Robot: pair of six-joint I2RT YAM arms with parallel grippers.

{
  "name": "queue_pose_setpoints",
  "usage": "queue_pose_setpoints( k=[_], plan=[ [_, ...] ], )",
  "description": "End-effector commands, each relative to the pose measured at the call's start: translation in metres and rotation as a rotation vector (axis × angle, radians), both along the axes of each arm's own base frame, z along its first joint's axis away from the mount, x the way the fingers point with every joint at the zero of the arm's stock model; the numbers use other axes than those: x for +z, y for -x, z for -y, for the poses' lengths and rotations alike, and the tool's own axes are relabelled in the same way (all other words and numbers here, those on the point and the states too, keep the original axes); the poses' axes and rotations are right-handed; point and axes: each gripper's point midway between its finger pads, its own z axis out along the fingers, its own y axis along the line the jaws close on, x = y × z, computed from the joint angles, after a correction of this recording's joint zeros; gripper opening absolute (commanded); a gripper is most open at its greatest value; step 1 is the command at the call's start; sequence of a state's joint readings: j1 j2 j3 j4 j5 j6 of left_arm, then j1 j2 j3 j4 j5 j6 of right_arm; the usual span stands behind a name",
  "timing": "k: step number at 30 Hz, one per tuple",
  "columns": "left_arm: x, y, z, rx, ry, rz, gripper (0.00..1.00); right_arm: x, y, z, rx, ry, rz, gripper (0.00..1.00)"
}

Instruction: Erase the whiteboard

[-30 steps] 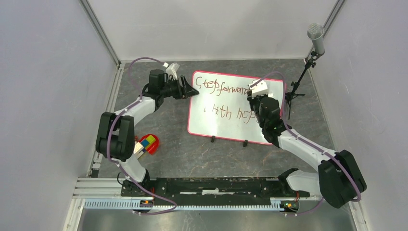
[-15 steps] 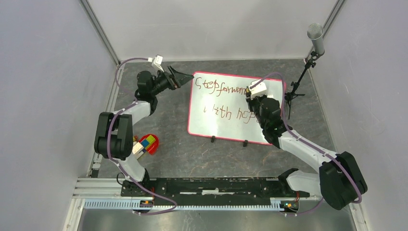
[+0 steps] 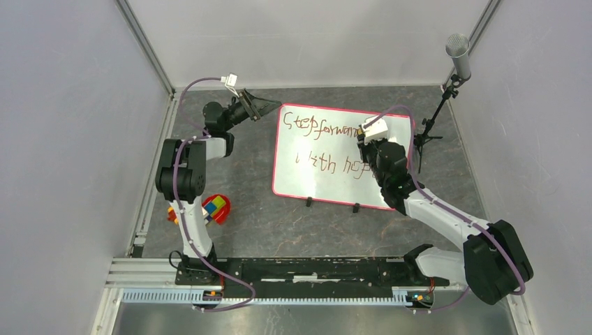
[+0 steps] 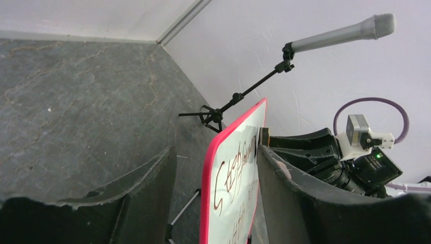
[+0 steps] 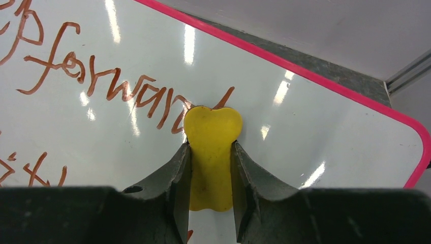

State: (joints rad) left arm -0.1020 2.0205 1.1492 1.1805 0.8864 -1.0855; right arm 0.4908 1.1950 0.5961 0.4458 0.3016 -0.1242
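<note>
The whiteboard (image 3: 328, 185) stands tilted on the table, with a red-pink frame and red writing. My right gripper (image 5: 210, 145) is shut on a yellow eraser pad (image 5: 212, 124) and presses it on the board (image 5: 315, 117) at the end of the word "forward". In the top view this gripper (image 3: 368, 143) is over the board's upper right part. My left gripper (image 3: 271, 108) is open and empty at the board's top left corner. In the left wrist view (image 4: 216, 150) the board's red edge (image 4: 209, 178) shows between the spread fingers; I cannot tell whether they touch it.
A microphone (image 3: 457, 49) on a black tripod stand (image 3: 426, 136) is just right of the board. A colourful toy (image 3: 215, 208) lies by the left arm's base. Grey walls close in on three sides. A metal rail (image 3: 279, 293) runs along the near edge.
My left gripper has swung from the board's left edge up and back to its top left corner, and the arm has folded back. The right gripper has barely moved.
</note>
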Motion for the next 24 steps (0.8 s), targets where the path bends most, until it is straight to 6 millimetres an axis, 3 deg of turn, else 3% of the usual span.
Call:
queue_pose_setpoints(
  k=[1, 4, 14, 21, 24],
  plan=[
    [0.025, 0.005, 0.002, -0.047, 0.076, 0.095, 0.62, 0.031, -0.006, 0.006, -0.064, -0.065, 0.071, 0.12],
    [0.022, 0.009, 0.005, -0.090, 0.100, 0.087, 0.57, 0.030, -0.009, 0.006, -0.074, -0.067, 0.060, 0.12],
    [0.003, 0.010, 0.015, -0.132, 0.048, 0.069, 0.56, 0.027, -0.015, -0.009, -0.021, -0.069, 0.000, 0.13],
    [0.001, 0.011, 0.024, -0.134, 0.031, 0.076, 0.46, 0.023, -0.019, -0.005, -0.051, -0.039, -0.021, 0.22],
    [0.000, 0.010, 0.024, -0.131, 0.019, 0.079, 0.43, 0.024, -0.019, -0.005, -0.059, -0.032, -0.037, 0.35]
  ],
)
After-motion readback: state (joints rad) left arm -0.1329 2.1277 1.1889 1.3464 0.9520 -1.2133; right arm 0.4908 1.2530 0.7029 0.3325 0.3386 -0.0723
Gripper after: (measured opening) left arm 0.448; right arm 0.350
